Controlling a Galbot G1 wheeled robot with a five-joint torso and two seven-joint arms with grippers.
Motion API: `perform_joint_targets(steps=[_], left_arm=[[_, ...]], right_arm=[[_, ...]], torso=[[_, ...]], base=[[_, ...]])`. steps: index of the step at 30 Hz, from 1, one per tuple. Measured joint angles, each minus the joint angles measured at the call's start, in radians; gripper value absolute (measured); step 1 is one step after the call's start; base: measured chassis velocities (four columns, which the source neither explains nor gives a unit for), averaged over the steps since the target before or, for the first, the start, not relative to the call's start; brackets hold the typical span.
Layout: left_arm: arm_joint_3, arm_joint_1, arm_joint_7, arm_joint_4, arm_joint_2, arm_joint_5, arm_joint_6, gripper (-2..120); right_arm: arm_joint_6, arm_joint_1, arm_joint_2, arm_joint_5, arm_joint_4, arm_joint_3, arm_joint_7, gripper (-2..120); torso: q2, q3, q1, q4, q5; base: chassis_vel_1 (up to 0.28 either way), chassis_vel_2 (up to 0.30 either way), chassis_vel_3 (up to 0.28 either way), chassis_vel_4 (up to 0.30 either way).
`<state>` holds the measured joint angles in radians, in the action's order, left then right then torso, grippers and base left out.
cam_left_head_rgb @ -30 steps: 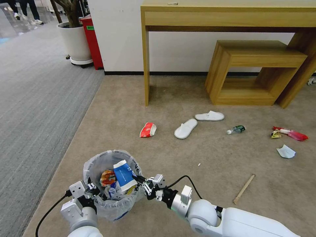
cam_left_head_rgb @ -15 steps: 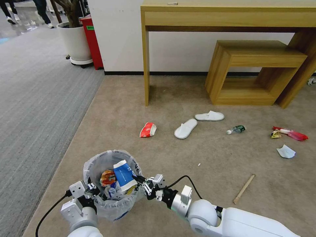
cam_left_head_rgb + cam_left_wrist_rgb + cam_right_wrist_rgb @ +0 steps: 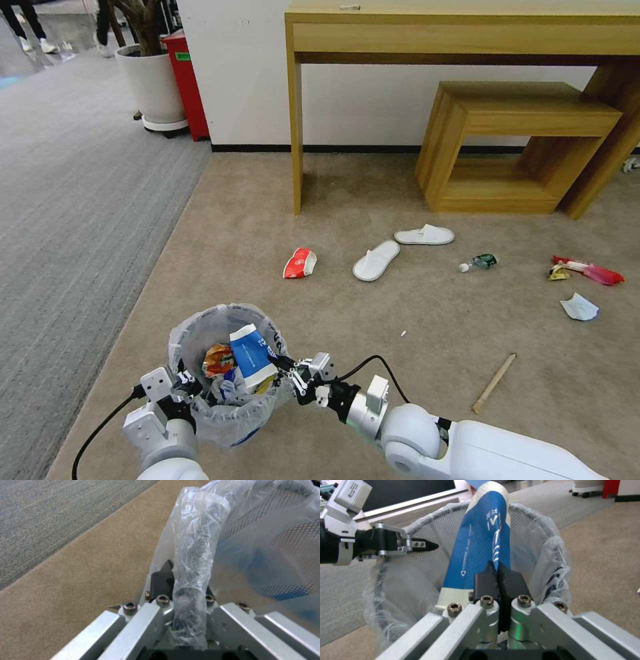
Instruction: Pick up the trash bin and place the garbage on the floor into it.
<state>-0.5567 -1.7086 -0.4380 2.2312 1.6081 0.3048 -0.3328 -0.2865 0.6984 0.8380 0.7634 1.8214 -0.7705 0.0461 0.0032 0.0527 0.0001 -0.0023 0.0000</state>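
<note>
In the lower left of the head view the left gripper (image 3: 187, 389) is clenched on the near-left rim of the trash bin (image 3: 200, 333); the left wrist view shows its dark fingers (image 3: 162, 581) closed on the bag-wrapped rim (image 3: 193, 562), with the beige floor (image 3: 83, 580) beside it; set against the pictures of a second and half a second back, nothing of the robot or the litter has shifted, and only the people's feet in the far upper left have moved on; I judge this a pause in the middle of a drop, not progress; just right of the bin's centre a blue and white paper cup (image 3: 252, 355) hangs tilted above wrappers already inside, and the right gripper (image 3: 283, 365) is at the bin's right rim, grasping that cup; the right wrist view shows its pads (image 3: 486, 580) pinched together on the cup's lower edge (image 3: 480, 555), so the cup is over the bin but not yet let go; further right, across the middle of the head view, a red and white cup (image 3: 300, 263), two white slippers (image 3: 376, 260), a small bottle (image 3: 479, 262), red and yellow wrappers (image 3: 587, 270), a white scrap (image 3: 579, 307) and a wooden stick (image 3: 494, 383) lie on the floor, so much of the job remains
</note>
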Motion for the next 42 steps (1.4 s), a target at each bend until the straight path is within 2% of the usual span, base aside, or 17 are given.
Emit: perform_joint_targets(steps=[42], left_arm=[[0.000, 0.000, 0.000, 0.000, 0.000, 0.000, 0.000, 1]], right_arm=[[0.000, 0.000, 0.000, 0.000, 0.000, 0.000, 0.000, 0]], torso=[[0.000, 0.000, 0.000, 0.0000, 0.0000]], base=[[0.000, 0.000, 0.000, 0.000]])
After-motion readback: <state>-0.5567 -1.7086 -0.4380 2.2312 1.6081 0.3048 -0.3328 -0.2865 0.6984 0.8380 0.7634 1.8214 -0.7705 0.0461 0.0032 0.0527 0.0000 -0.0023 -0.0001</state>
